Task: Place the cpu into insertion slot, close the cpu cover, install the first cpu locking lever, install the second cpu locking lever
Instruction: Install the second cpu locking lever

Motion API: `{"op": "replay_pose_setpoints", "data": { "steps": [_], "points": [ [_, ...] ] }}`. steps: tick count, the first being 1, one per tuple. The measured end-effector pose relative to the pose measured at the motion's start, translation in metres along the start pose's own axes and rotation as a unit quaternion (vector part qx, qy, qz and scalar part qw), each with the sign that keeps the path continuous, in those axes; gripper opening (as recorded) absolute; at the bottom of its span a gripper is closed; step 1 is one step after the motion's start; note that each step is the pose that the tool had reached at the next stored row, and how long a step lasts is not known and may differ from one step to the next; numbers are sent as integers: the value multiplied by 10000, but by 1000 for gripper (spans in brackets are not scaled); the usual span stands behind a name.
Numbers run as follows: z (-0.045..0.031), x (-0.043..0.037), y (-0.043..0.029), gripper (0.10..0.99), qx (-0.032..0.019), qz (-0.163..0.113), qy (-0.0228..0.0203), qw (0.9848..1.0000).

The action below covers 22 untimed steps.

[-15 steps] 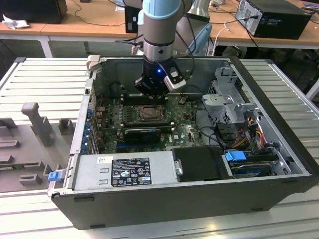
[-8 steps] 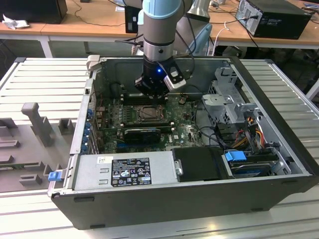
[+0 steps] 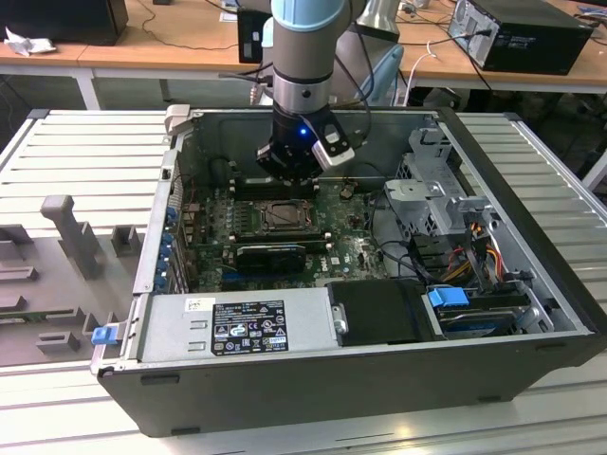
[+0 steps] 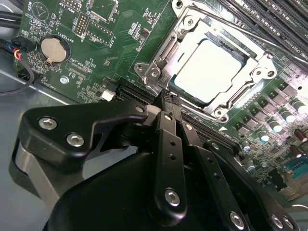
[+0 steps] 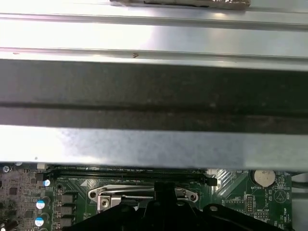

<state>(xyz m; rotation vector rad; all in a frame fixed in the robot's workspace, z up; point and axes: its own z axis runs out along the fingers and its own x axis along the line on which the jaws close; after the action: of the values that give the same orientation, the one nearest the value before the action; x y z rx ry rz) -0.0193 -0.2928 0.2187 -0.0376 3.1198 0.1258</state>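
Exterior view looks down from high, well back, into the open computer case; both wrist views sit close. They share the motherboard around the insertion slot.

white label on power supply: print unreadable.

I see the cpu in the second wrist view: a flat square chip with a pale silver face, lying level and seated inside the insertion slot. The cpu cover, a thin metal frame with a large square cut-out, lies flat over the chip, its rim framing the face on all sides. From the chip's centre, a cover screw tab sits at about 4 o'clock. In the exterior view I find the insertion slot on the green board, the socket square and dark-rimmed.
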Motion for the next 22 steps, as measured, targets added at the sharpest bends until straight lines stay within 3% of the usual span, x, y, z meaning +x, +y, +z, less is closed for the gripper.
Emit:
{"op": "replay_pose_setpoints", "data": {
  "steps": [9, 22],
  "points": [
    [-50, -1, 4, 106, 0, 0, 0, 10000],
    [-54, -2, -23, 106, 7, 2, 0, 10000]
  ]
}}
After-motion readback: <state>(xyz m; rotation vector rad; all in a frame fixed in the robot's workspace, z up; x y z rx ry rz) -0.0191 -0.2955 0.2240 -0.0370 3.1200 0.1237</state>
